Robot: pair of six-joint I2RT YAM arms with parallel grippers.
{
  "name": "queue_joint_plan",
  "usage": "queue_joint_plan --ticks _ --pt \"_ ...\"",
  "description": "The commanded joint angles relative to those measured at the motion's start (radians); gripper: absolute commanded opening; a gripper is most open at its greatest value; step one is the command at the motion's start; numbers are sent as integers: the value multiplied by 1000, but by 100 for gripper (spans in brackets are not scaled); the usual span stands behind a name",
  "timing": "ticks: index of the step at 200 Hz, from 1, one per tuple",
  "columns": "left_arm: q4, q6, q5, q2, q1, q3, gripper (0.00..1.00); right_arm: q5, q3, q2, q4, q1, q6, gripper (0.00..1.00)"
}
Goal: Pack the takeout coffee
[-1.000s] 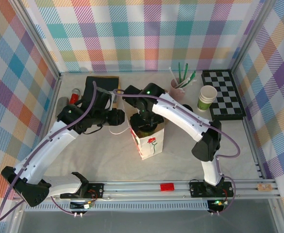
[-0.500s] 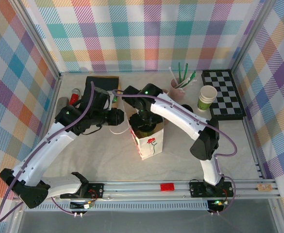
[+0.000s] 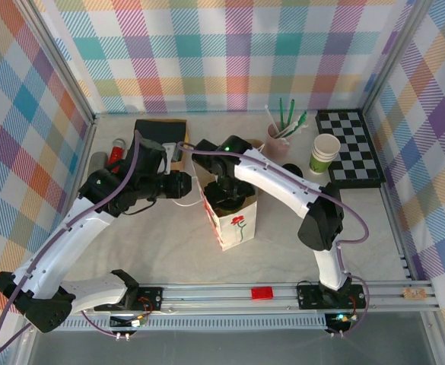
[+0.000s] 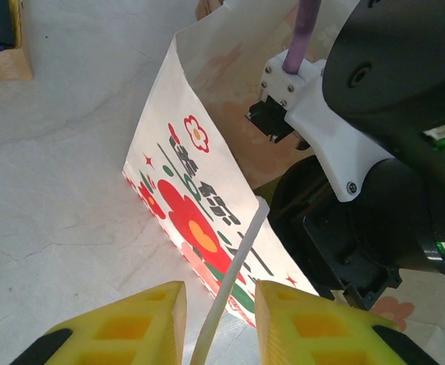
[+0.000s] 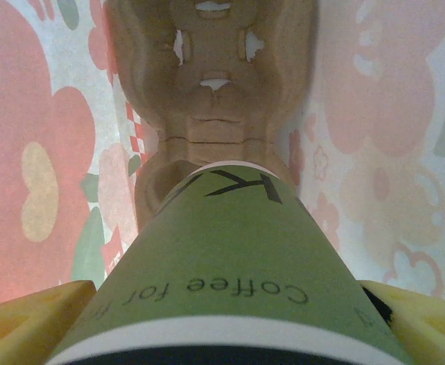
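The takeout coffee (image 5: pixel 222 258) is a green cup printed "Coffee for", its black lid just showing at the bottom edge. My right gripper (image 5: pixel 226 315) is shut on it, yellow fingers (image 5: pixel 32 315) on either side, down inside the white flowered paper bag (image 5: pixel 374 114). From above, the right gripper (image 3: pixel 226 196) reaches into the open top of the bag (image 3: pixel 233 228). My left gripper (image 4: pixel 218 319) sits at the bag's left side (image 4: pixel 199 198), open, with the white handle (image 4: pixel 233 266) running between its fingers, close to the left one. Seen from above, the left gripper (image 3: pixel 188 185) is beside the bag's rim.
A lidless green cup (image 3: pixel 325 154) stands at the back right beside a checkerboard (image 3: pixel 349 148). A pink cup of green utensils (image 3: pixel 281 131) is behind the right arm. A dark box (image 3: pixel 160 128) and a red-capped item (image 3: pixel 116 148) lie at the back left.
The left arm has shifted a little left, and the handle loop looks shorter. The right gripper stays in the bag's mouth with the cup.
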Motion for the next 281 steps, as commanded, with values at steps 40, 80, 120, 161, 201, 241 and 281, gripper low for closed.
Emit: queue_joint_plan --ticks 40,80,120,161,201,241,281 --pt "-4 -14 6 -26 6 -1 29 -9 -46 -43 23 -2 9 50" --pt "-10 -12 -7 -21 7 -3 29 -3 -59 -48 24 -4 15 50" --pt "-20 -9 -28 -23 7 6 29 -5 -81 -68 27 -3 23 50" --pt "-26 -4 -40 -20 7 17 29 -11 -114 -84 45 -4 33 49" --pt "-32 -3 -52 -20 7 20 29 -18 -129 -85 55 -3 35 49" --pt "-29 -3 -57 -11 7 21 32 -20 -135 -93 46 10 42 49" --pt "-36 6 -74 -7 7 50 37 -14 -138 -110 39 21 53 49"
